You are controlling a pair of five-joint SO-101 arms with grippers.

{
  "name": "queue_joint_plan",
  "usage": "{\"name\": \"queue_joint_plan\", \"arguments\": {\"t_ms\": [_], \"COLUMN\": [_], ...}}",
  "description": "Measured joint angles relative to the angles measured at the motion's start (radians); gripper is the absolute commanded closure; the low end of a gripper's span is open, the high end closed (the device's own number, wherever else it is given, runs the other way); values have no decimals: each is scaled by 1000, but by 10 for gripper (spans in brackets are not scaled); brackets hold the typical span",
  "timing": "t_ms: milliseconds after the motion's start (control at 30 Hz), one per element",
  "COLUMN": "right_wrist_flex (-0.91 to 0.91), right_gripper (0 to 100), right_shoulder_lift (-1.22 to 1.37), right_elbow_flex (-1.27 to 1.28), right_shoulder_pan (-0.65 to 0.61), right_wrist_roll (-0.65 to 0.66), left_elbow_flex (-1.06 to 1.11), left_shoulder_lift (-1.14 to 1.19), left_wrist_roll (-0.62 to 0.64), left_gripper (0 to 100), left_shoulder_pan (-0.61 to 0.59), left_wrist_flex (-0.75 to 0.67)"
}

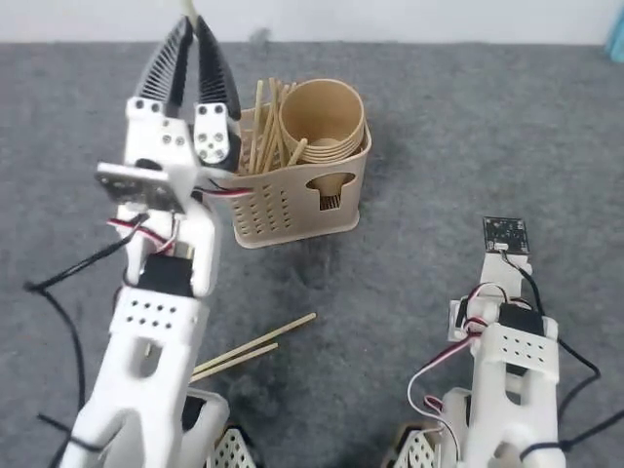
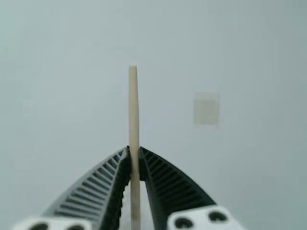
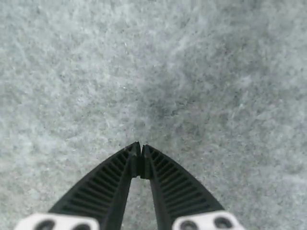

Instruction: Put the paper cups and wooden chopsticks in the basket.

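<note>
High view: left gripper clamps chopstick near basket.
Right gripper: closed, empty.
Tip: centre over basket before releasing.

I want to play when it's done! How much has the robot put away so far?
Mostly done. The paper cups and several chopsticks stand in the basket. The left gripper is shut on one chopstick, raised beside the basket. Two chopsticks lie on the grey mat, left to collect. The right gripper is shut on nothing.
</note>
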Motion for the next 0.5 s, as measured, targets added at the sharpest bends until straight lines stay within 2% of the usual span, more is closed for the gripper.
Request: {"name": "queue_joint_plan", "arguments": {"t_ms": [300,500], "right_wrist_flex": [0,0], "right_gripper": [990,990], "right_shoulder_lift": [0,0], "right_elbow_flex": [0,0], "right_shoulder_pan": [0,0], "right_wrist_roll": [0,0], "left_elbow_flex": [242,336], "left_shoulder_lift": [25,25], "left_wrist_roll": [3,0], "left_gripper": [989,988], "left_shoulder_pan": [0,3], "left_wrist_flex": [-183,-241]}}
